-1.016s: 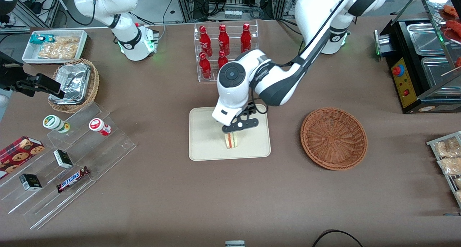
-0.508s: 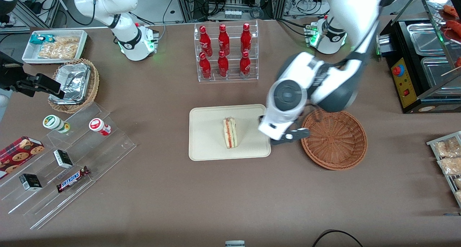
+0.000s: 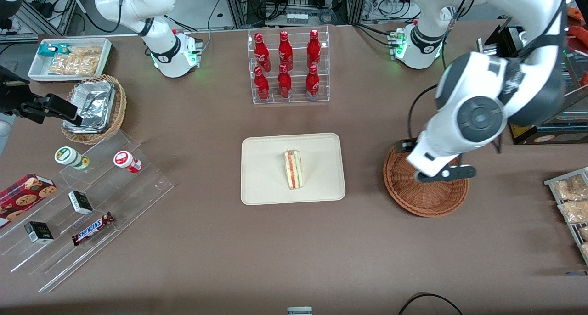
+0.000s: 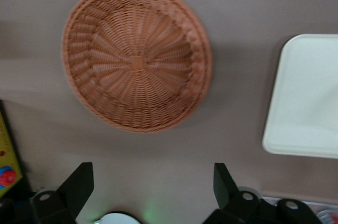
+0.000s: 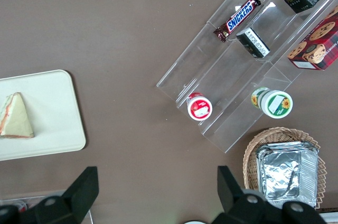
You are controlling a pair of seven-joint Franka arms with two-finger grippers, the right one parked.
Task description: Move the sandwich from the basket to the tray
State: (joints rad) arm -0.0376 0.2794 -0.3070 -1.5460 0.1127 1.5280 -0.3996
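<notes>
1. Gripper (image 3: 444,173): I have it above the basket, fingers spread wide with nothing between them; the wrist view shows both fingertips (image 4: 79,182) well apart over bare table.
2. Basket (image 3: 425,200): empty, toward the working arm's end of the table and well apart from the tray.
3. Tray (image 3: 266,186): flat with a low rim, carrying the sandwich.
4. Sandwich (image 3: 293,169): lies near the tray's middle, cut edge with red and green layers facing up. I judge it light, soft and easily crushed. If I regrip, I would pinch gently across the two bread faces, near the thick end.
5. Status: placement is not done yet.
</notes>
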